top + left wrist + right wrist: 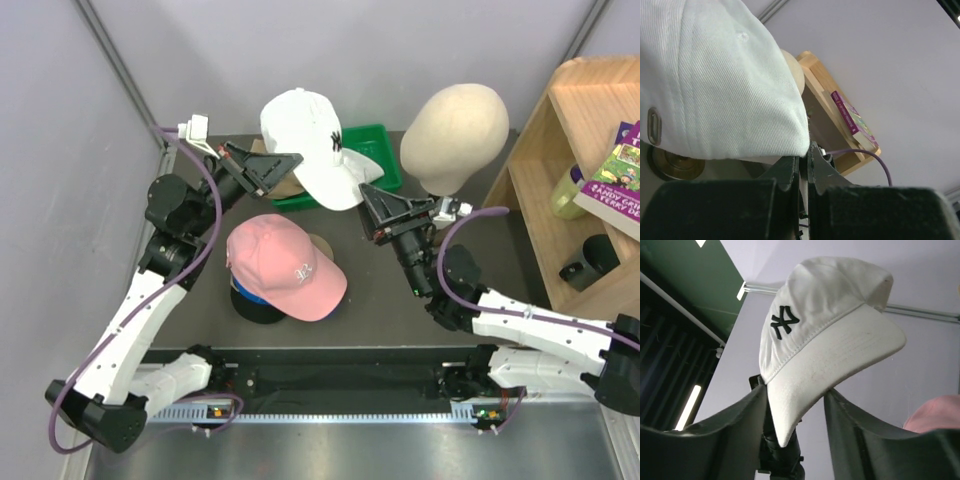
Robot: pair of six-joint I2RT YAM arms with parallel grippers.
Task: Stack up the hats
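Observation:
A white hat point(305, 135) with a dark logo hangs in the air at the back centre. My left gripper point(292, 162) is shut on its rear rim, and the left wrist view shows the jaws point(804, 155) pinching the fabric edge of the white hat point(715, 75). My right gripper point(368, 195) stands open around the brim; in the right wrist view the white hat point(830, 330) has its brim hanging between the fingers, and the gripper point(796, 390) has not yet closed on it. A pink hat point(280, 265) tops a pile with a blue hat point(248, 292) and a black hat point(255, 310) below.
A cream mannequin head point(455, 130) stands at the back right beside a green tray point(385, 150). A wooden shelf point(560, 150) with a book point(615, 180) fills the right side. A tan thing point(670, 165) sits under the white hat.

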